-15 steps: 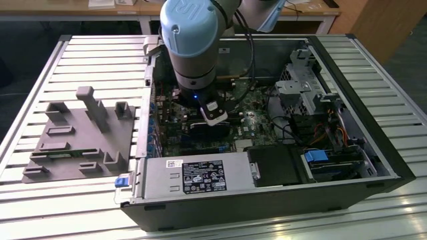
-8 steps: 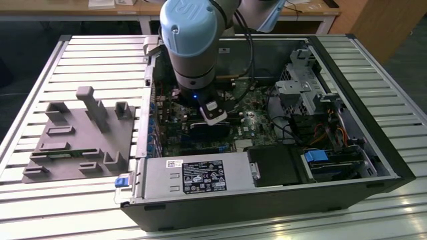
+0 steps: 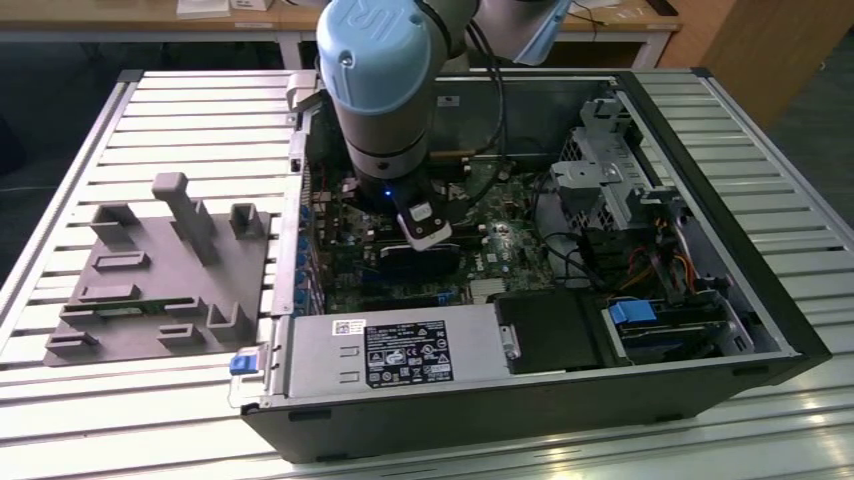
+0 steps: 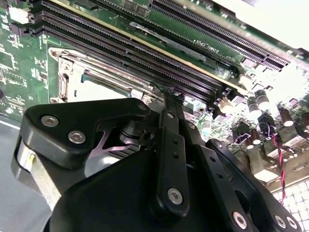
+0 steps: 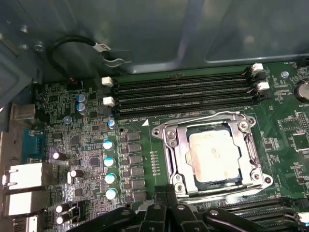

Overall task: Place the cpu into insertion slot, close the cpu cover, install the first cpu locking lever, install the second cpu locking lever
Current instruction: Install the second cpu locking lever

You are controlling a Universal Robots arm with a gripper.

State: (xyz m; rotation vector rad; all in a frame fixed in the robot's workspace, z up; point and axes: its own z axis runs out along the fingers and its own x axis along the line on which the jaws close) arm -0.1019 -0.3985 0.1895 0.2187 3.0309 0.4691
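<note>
Hovering at the socket's six o'clock edge, the hand (image 5: 166, 205), fingers pressed together, is still beside the cpu (image 5: 215, 151), seated under the cpu cover (image 5: 176, 150); the chip looks light, stiff and fragile, best held by its edges.

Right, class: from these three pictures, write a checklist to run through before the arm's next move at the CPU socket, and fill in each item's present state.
1. The cpu lies in the insertion slot: ok; its silvery top shows inside the socket.
2. The cpu cover is down around the chip: ok, as far as the first wrist view shows.
3. Both locking levers latched: cannot tell.
4. The gripper is at the socket's edge: ok; in the first wrist view its black fingers meet beside the frame.
5. The gripper holds nothing: ok.
6. The memory slots beside the socket are free of the gripper: ok.
</note>
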